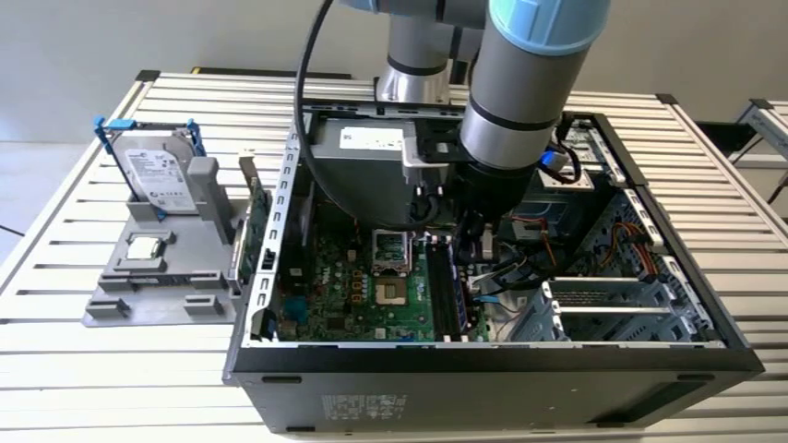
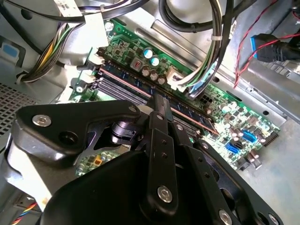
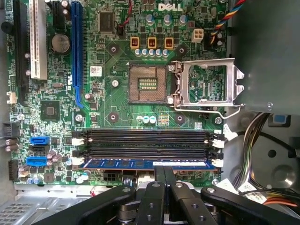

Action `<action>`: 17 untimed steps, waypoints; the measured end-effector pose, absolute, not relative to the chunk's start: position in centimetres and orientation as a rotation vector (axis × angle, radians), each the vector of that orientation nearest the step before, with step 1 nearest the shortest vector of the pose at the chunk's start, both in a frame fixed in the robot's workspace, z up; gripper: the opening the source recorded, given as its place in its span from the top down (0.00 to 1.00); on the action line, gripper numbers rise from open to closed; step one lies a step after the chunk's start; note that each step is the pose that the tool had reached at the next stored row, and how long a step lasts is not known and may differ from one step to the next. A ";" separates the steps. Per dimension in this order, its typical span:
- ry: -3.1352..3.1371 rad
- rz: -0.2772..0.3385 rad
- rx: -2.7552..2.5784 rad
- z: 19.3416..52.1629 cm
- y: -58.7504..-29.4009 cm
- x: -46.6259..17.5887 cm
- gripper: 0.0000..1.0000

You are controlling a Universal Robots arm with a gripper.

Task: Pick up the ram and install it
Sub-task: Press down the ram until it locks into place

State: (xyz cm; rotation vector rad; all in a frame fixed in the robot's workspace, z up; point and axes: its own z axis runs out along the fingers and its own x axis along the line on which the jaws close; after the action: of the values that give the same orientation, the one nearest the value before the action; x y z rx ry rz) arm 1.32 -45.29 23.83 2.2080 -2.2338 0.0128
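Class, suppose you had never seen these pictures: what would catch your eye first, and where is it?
The arm plunges into the open computer case on the slatted table. Its black claw meets the ram, which lies along the motherboard's outermost slot. Beside the slots, the processor socket stands open.

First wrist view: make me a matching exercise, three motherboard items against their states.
Items:
1. the ram
2. processor socket
3. gripper

States:
A. open, its metal retention frame flipped aside
B. lying in the memory slot nearest the gripper
C. fingers pressed together, tips at the board stick's edge

Pairs: 1-B, 2-A, 3-C
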 end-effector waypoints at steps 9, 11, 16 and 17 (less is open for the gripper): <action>-2.234 0.012 2.208 23.0 -45.3 1.3 1.00; -2.234 0.012 2.208 22.8 -45.3 1.3 1.00; -2.234 0.012 2.208 22.4 -45.3 1.3 1.00; -2.234 0.013 2.208 22.4 -45.3 1.3 1.00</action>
State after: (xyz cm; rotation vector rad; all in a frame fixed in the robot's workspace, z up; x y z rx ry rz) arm 1.34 -45.26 22.35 2.2079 -2.2335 0.0127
